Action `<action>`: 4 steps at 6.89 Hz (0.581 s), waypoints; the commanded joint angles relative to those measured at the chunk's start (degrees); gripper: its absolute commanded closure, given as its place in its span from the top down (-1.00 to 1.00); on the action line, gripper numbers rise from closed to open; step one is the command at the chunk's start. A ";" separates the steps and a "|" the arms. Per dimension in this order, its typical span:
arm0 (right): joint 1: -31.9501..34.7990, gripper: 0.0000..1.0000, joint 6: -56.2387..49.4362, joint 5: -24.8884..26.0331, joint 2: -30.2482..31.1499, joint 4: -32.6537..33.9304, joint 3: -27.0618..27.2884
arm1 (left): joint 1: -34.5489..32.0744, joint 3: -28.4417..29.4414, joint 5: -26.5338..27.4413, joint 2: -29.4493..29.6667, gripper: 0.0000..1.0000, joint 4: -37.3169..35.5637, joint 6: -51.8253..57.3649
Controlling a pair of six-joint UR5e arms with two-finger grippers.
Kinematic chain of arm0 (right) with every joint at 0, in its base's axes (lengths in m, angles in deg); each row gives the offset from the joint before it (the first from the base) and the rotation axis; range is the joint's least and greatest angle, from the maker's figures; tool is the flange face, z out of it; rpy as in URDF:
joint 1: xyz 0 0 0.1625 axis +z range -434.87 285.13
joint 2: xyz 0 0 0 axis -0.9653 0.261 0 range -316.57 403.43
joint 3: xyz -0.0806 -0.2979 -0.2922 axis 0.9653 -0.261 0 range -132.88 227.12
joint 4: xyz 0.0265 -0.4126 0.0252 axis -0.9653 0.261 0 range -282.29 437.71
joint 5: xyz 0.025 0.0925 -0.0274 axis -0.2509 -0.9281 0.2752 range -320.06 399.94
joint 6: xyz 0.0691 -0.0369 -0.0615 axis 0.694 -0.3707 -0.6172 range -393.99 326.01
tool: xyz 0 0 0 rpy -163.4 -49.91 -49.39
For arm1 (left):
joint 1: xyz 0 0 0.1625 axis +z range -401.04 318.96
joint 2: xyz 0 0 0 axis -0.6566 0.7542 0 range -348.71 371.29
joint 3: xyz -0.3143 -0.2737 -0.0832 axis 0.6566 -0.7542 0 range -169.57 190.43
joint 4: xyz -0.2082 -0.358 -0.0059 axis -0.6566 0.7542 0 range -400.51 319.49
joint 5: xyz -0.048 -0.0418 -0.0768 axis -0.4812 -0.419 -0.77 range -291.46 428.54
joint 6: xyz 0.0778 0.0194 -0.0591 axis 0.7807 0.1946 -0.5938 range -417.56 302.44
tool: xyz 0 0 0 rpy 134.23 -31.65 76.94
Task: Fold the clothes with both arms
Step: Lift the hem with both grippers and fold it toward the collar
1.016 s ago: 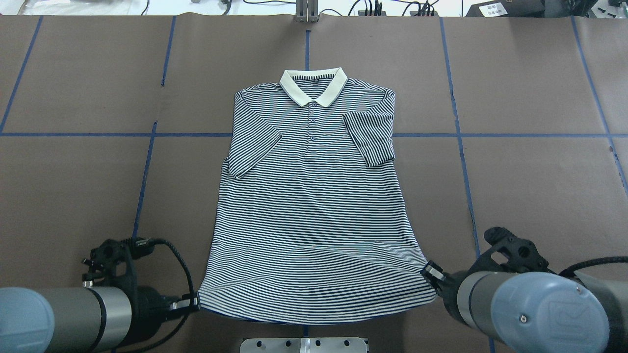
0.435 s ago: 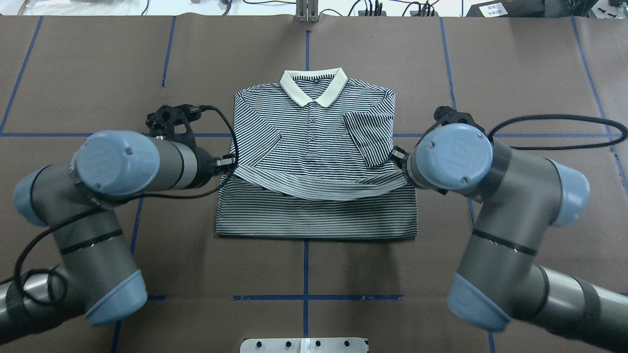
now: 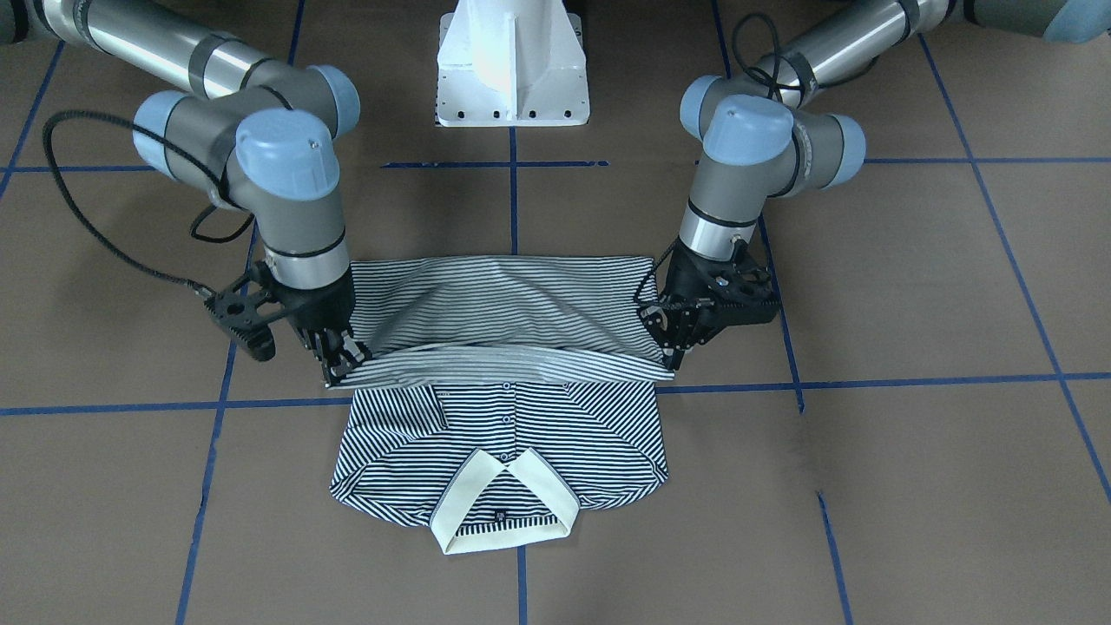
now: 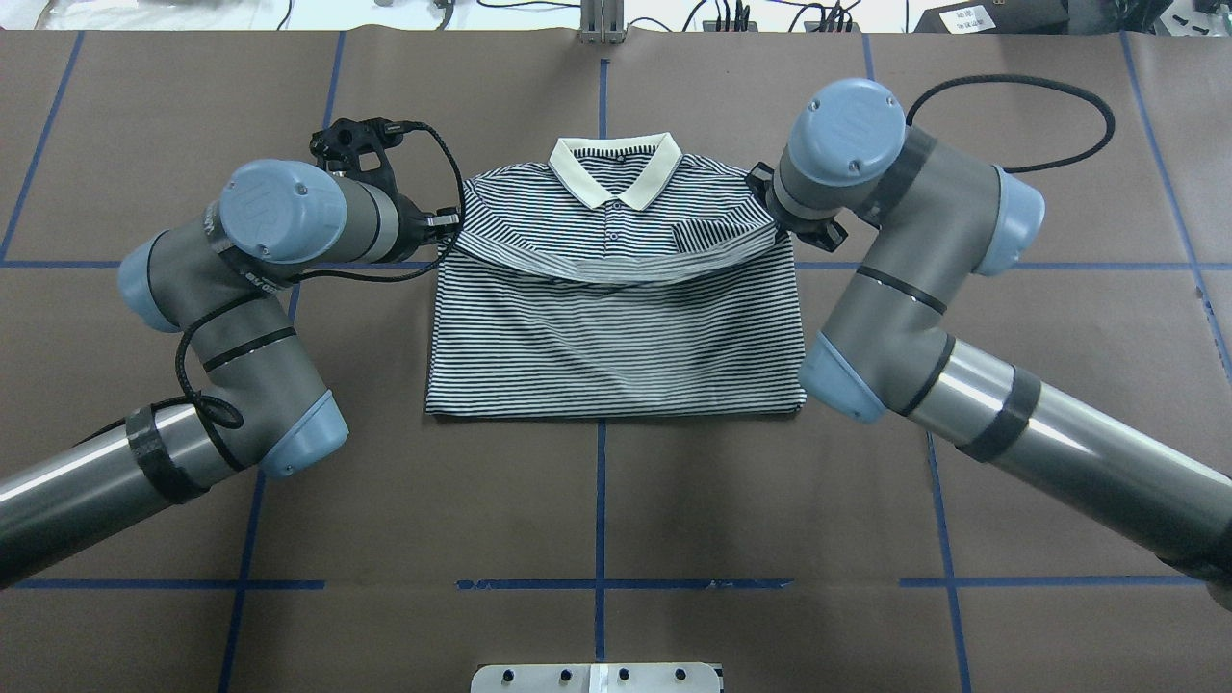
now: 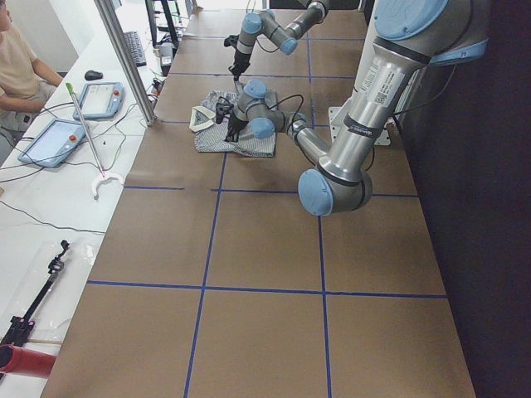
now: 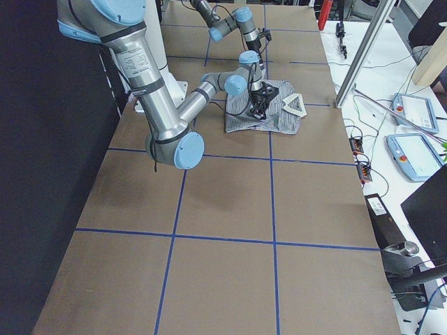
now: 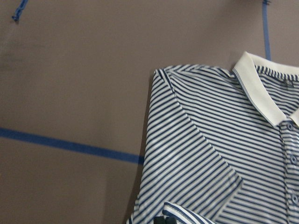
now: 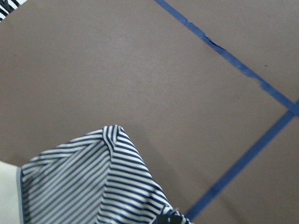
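While both hands hold its hem off the cloth, the polo shirt (image 4: 616, 327) lies face-up midway between the table's two ends, closer to the far edge than to the robot's edge. Its cream collar (image 4: 616, 173) points at the far edge. I see the lower half doubled up over the chest, the fold line toward the robot's edge and the hem (image 4: 616, 271) sagging in a shallow curve across the chest. The left hand (image 3: 675, 351) is clamped on the hem's left corner and the right hand (image 3: 341, 369) on its right corner, each at the shirt's side. The left arm (image 4: 269, 207) and right arm (image 4: 905, 279) reach in from the near corners. Blue tape lines (image 4: 599, 500) cross the brown table (image 4: 1059, 318).
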 commanded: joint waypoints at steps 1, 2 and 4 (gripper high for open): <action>4.60 -1.00 -0.96 -4.78 -7.22 -10.29 -17.20 | -2.37 8.56 0.28 4.27 -1.00 3.24 2.59; 5.05 -1.00 -3.23 -4.98 -7.22 -10.85 -18.81 | -2.55 10.94 0.36 5.08 -1.00 6.02 2.60; 4.97 -1.00 -3.34 -4.98 -7.66 -11.21 -19.97 | -2.55 14.64 0.45 7.01 -1.00 8.07 2.68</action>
